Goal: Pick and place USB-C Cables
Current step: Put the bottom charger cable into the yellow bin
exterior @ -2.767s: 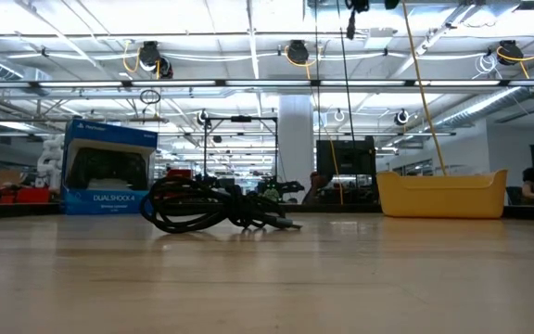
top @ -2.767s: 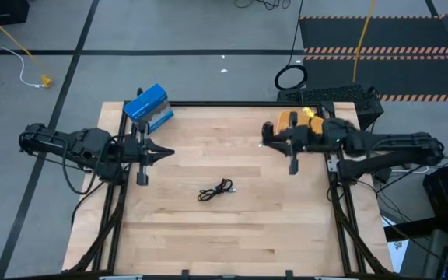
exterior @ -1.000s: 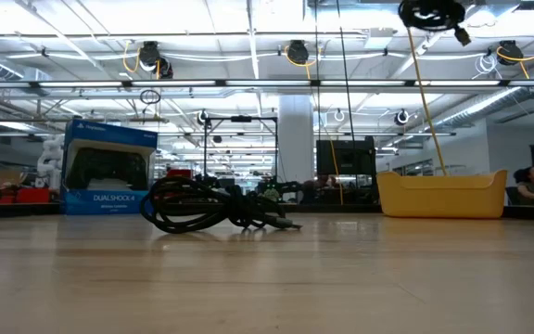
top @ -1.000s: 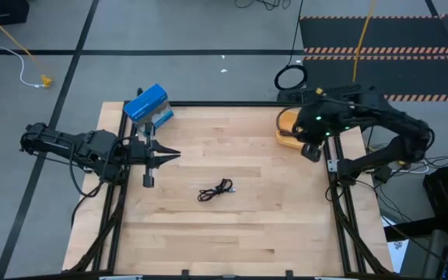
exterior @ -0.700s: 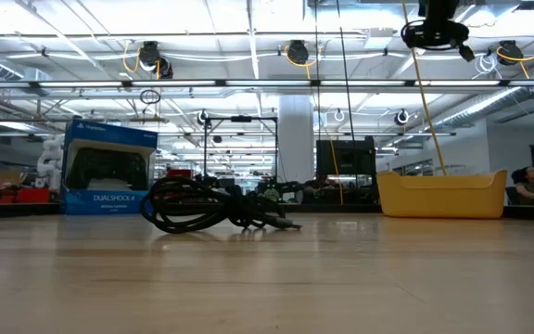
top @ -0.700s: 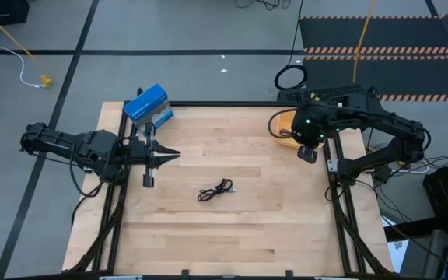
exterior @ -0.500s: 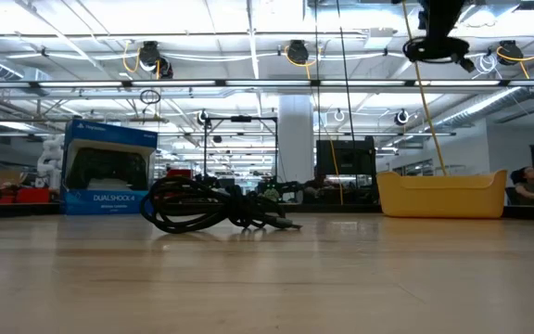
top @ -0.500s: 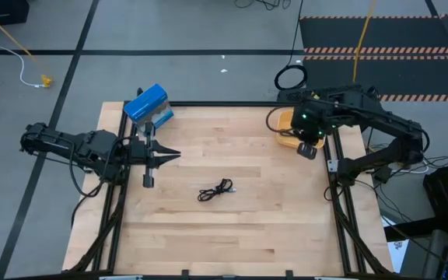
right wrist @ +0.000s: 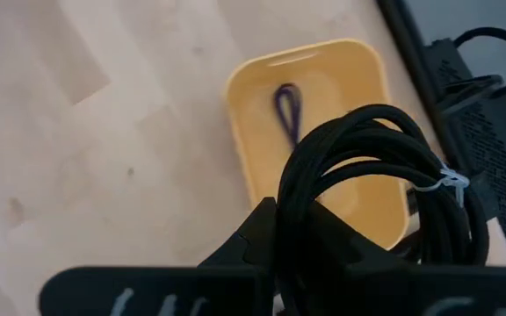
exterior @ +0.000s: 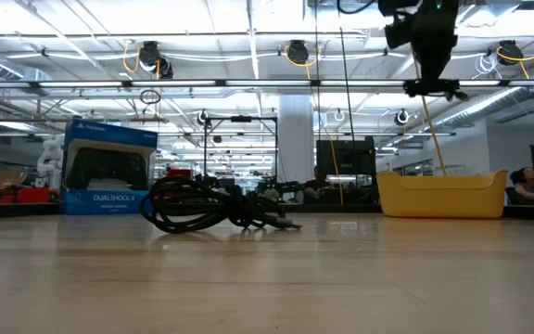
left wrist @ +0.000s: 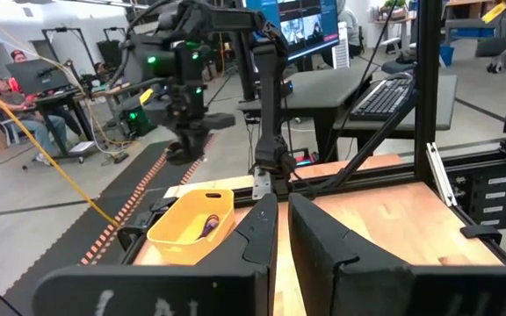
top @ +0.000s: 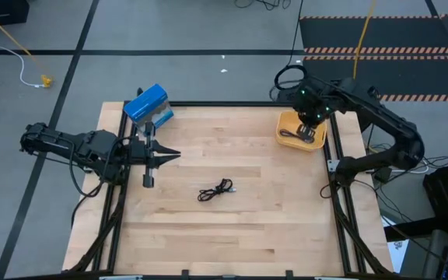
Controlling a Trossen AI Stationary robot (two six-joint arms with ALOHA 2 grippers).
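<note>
Black coil [top: 215,190] lies mid-table, untouched. My L gripper [top: 164,155] sits clenched & empty at the table's left side, just in front of the blue box [top: 148,108]. Far right: my R gripper [right wrist: 299,230] clamps another black coil [right wrist: 372,180] above the yellow bin [top: 285,134]; purple cable [right wrist: 287,110] already inside.

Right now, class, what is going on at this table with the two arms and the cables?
The right hand is shut on a coiled black cable and holds it above the yellow bin at the table's far right. A purple cable already lies in the bin. Another black cable lies mid-table, not yet picked. The left hand waits, shut, at the left side near a blue box.
</note>
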